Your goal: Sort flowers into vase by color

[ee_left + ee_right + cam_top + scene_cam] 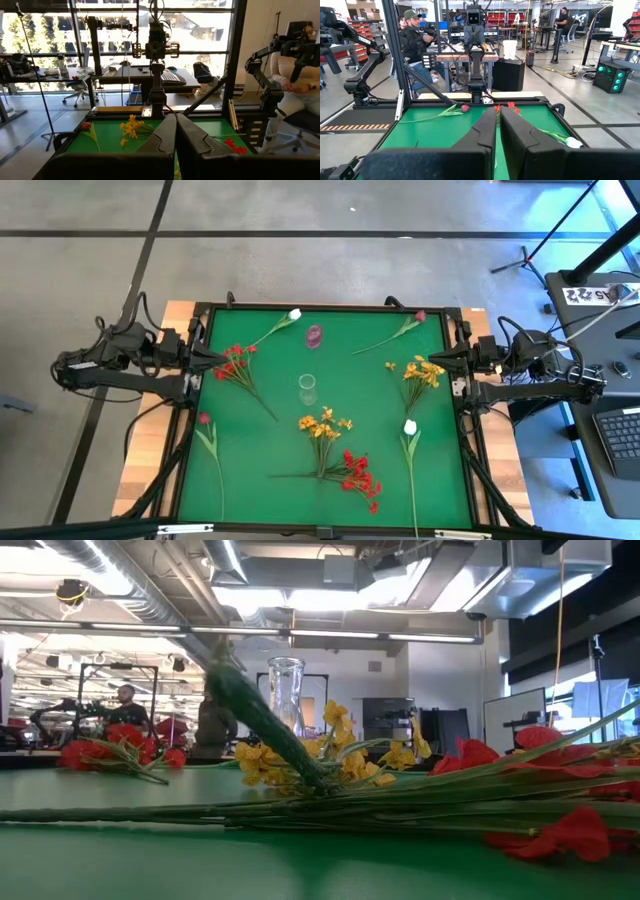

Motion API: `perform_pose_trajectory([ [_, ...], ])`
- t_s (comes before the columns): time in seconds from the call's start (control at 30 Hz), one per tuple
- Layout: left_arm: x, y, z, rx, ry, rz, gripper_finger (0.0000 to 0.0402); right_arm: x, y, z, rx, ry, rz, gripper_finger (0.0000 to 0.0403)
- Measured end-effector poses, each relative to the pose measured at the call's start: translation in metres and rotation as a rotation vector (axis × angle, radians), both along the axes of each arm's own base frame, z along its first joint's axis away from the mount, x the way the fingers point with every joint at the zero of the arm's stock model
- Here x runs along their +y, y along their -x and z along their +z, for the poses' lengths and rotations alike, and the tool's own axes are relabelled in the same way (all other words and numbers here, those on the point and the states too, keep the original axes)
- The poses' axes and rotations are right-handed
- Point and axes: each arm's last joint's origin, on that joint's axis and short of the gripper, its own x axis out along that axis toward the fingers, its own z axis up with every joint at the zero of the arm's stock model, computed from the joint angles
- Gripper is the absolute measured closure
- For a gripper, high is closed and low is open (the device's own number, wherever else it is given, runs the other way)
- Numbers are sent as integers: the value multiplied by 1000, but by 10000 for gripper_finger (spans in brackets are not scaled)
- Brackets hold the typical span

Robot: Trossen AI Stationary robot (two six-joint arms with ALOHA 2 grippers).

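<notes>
Left gripper (222, 358) and right gripper (412, 364), fingers pressed together on nothing, parked at left and right edges of green mat (260, 450). Flowers (322, 430) scattered flat around clear vase (307, 388) at centre, pink vase (314, 335) farther back. Probably light, springy, easily crushed at blossoms; best pinched mid-stem.

In the low view, a blurred green stem (262, 735) crosses the middle of the frame and hides part of the glass vase (285, 680) behind it. The red flowers (560, 830) at lower right are blurred and cut off by the right edge. In the high view, the small pink thing (314, 334) at upper centre is too small to tell.
</notes>
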Motion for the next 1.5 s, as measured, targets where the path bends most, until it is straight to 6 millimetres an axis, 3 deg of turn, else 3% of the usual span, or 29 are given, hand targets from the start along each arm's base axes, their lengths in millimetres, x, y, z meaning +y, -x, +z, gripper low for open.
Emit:
perform_pose_trajectory([
  [1.27, 0, 0, 0, 0, -1, 0, 401, 0, 0, 0, 0, 0, 0, 377],
  [1.5, 1, 0, 0, 2, -118, 33, 401, 0, 0, 0, 0, 0, 0, 377],
])
